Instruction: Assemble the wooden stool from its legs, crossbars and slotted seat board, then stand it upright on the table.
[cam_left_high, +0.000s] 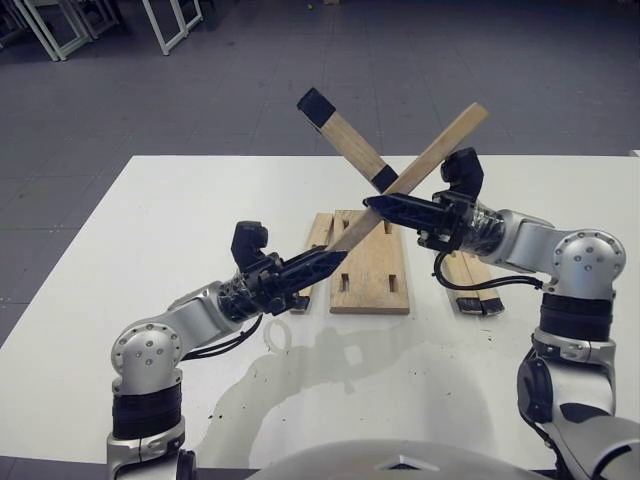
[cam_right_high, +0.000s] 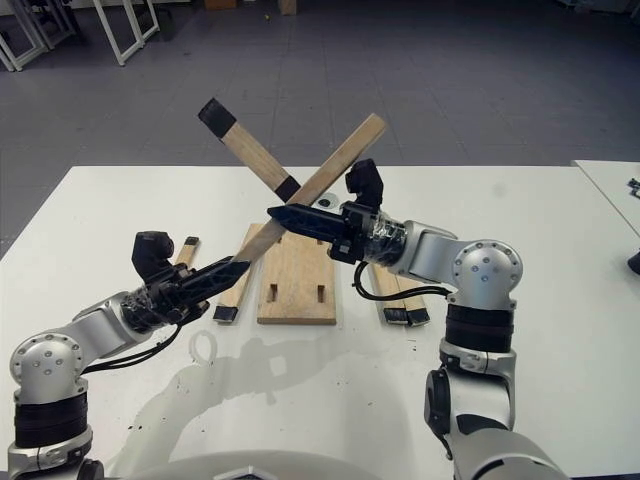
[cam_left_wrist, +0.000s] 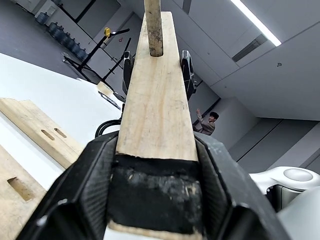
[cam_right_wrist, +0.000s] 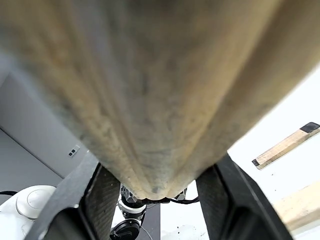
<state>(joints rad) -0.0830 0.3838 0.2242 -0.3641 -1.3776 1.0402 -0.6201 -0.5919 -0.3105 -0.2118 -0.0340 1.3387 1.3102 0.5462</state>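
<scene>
While a wooden leg and a crossbar cross in the air above the white table (cam_left_high: 150, 230), the left gripper (cam_left_high: 325, 262) is clamped on the pale leg (cam_left_high: 440, 145) and the right gripper (cam_left_high: 385, 206) on the same leg. Beneath them the slotted seat board (cam_left_high: 372, 270) lies flat — spare pieces (cam_left_high: 470, 280) beside it. Grey floor (cam_left_high: 400, 60) and white frames (cam_left_high: 170, 20) lie beyond.

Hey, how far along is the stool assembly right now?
Early. One crossbar is already fitted into a leg. In hand: the left gripper holds one leg, the right gripper the same leg, in the air above the table. Still to do: the slotted seat board lies flat, with loose pieces beside it, and nothing stands upright.
</scene>
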